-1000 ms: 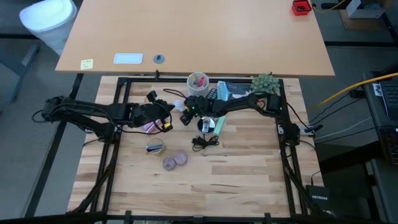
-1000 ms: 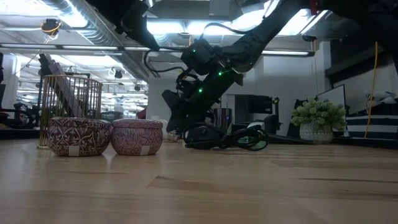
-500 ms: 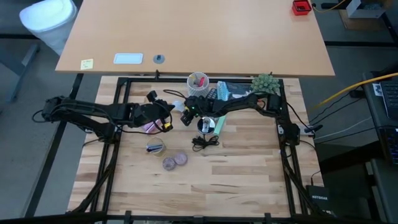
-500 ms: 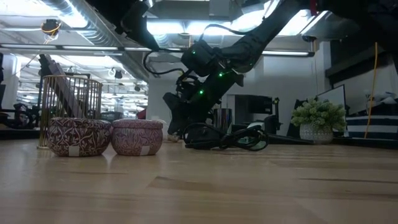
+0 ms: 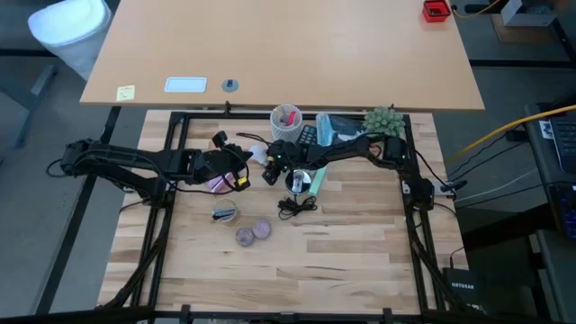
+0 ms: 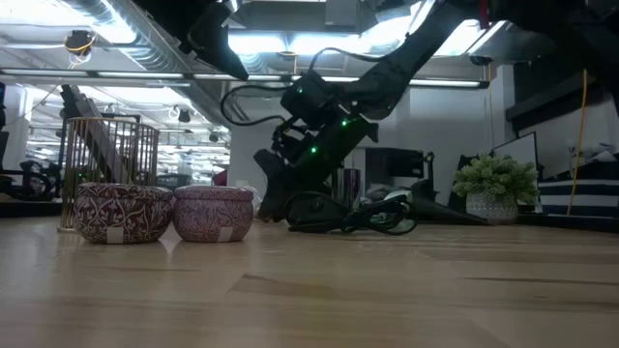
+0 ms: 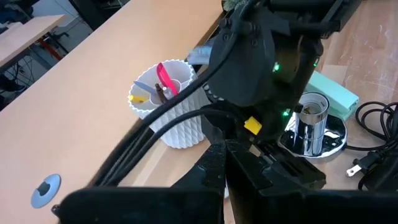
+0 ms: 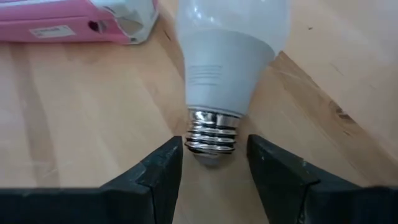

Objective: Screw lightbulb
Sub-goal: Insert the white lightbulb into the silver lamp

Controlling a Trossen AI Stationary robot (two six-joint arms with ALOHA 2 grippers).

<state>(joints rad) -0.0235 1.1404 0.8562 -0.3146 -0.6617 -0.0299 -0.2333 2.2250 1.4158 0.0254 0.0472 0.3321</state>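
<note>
The white lightbulb (image 8: 230, 43) lies on its side on the wooden table, its silvery screw base (image 8: 212, 134) pointing at my right gripper (image 8: 214, 158). That gripper is open, low over the table, with one finger on either side of the screw base and a thin gap at each. In the high view the bulb (image 5: 256, 151) lies just left of the right gripper (image 5: 267, 169). My left gripper (image 5: 238, 171) waits close by on the left. A chrome lamp base with an open socket (image 7: 313, 118) stands to the right.
A white pen cup (image 5: 286, 118) and a small plant (image 5: 383, 119) stand at the far edge. A pink box (image 8: 68, 25) lies beyond the bulb. A black cord (image 5: 297, 205) coils near the lamp base. Two purple tins (image 5: 253, 233) sit nearer the front.
My right gripper has sunk a little toward the table, near the bulb.
</note>
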